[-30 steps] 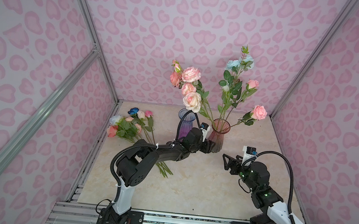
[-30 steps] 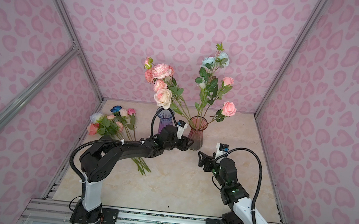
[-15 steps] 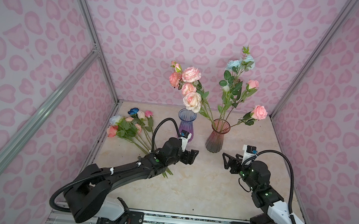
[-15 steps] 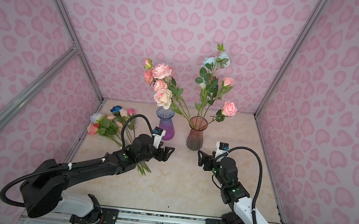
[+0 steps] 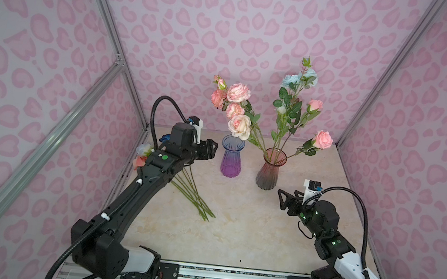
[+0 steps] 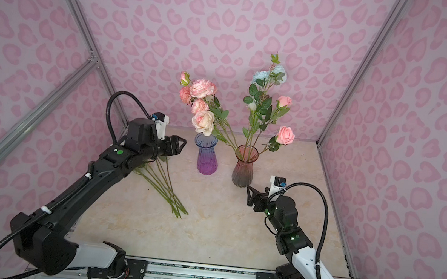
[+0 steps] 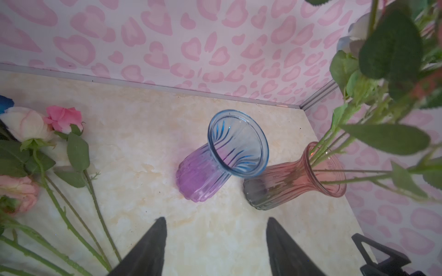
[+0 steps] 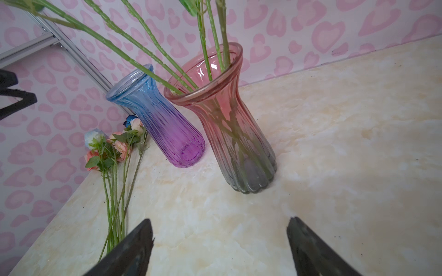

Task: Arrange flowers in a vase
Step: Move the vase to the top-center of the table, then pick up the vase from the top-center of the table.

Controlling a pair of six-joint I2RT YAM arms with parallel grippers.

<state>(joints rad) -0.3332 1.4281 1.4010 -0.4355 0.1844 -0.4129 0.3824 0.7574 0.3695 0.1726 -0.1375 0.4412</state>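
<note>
A pink-to-grey glass vase [image 5: 269,170] [image 6: 243,167] holds several flowers [image 5: 237,124] [image 6: 203,121] with pink, cream and pale blue blooms. To its left stands an empty blue-to-purple vase [image 5: 231,161] [image 6: 208,157]. More flowers [image 5: 191,196] [image 6: 166,189] lie loose on the table at the left, their blooms partly hidden under my left arm. My left gripper [image 5: 212,149] [image 7: 216,219] hovers open and empty above those stems, just left of the purple vase. My right gripper [image 5: 281,199] [image 8: 220,221] is open and empty, in front of and right of the pink vase.
Pink patterned walls with metal frame posts [image 5: 126,77] close in the marble table [image 5: 234,233] on three sides. A metal rail [image 5: 229,278] carrying both arm bases runs along the front edge. The loose blooms [image 7: 63,118] lie close to the left wall.
My left arm has drawn back from the pink vase, moving left to hover over the loose stems beside the purple vase. The right arm has stayed still.
</note>
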